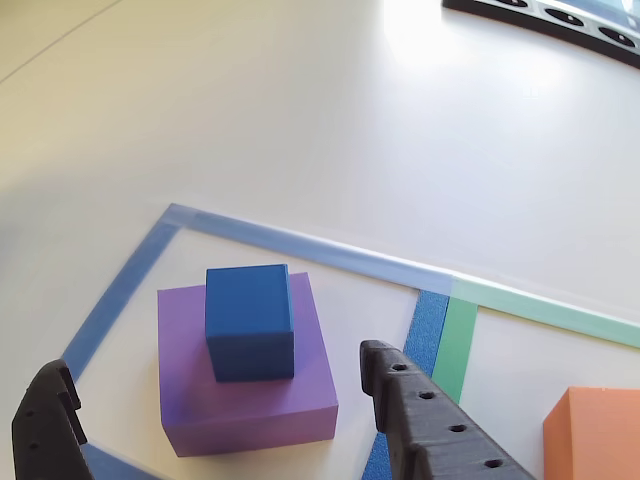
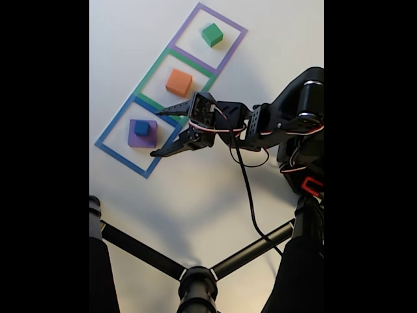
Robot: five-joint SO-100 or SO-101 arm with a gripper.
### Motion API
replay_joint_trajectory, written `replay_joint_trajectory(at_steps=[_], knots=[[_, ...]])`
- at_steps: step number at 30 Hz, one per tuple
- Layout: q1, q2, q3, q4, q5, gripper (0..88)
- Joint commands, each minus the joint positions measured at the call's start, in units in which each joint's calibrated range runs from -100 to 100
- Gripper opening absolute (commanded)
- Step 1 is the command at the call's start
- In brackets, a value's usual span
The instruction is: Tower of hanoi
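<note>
A small blue cube (image 1: 250, 320) (image 2: 141, 128) sits on top of a wider purple block (image 1: 250, 420) (image 2: 133, 139) inside a blue taped square (image 1: 270, 238) (image 2: 117, 124). An orange block (image 1: 595, 435) (image 2: 178, 83) lies in the neighbouring green taped square (image 1: 545, 310) (image 2: 151, 72). A green cube (image 2: 212, 34) rests in the purple taped square (image 2: 195, 10). My gripper (image 1: 213, 362) (image 2: 156, 134) is open, hovering just above the blue and purple stack, with one black finger on each side and nothing held.
The white table carries a black cable (image 2: 244, 189) trailing from the arm (image 2: 287, 120). Black stand legs (image 2: 146, 255) cross the bottom of the fixed view. A dark device edge (image 1: 560, 15) lies at the far right of the other view.
</note>
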Motion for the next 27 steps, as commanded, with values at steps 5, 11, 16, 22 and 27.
replay_joint_trajectory(at_steps=[5, 11, 16, 22, 27], knots=[[0.2, 4.0, -5.3, -4.3, 0.0, 33.8], [0.1, 7.3, -6.7, -6.3, 0.0, 33.8], [-0.1, 10.1, -8.2, -7.9, 0.0, 33.6], [-0.4, 12.9, -10.3, -8.8, 0.0, 33.1], [-0.8, 15.1, -11.9, -9.8, 0.0, 32.0]])
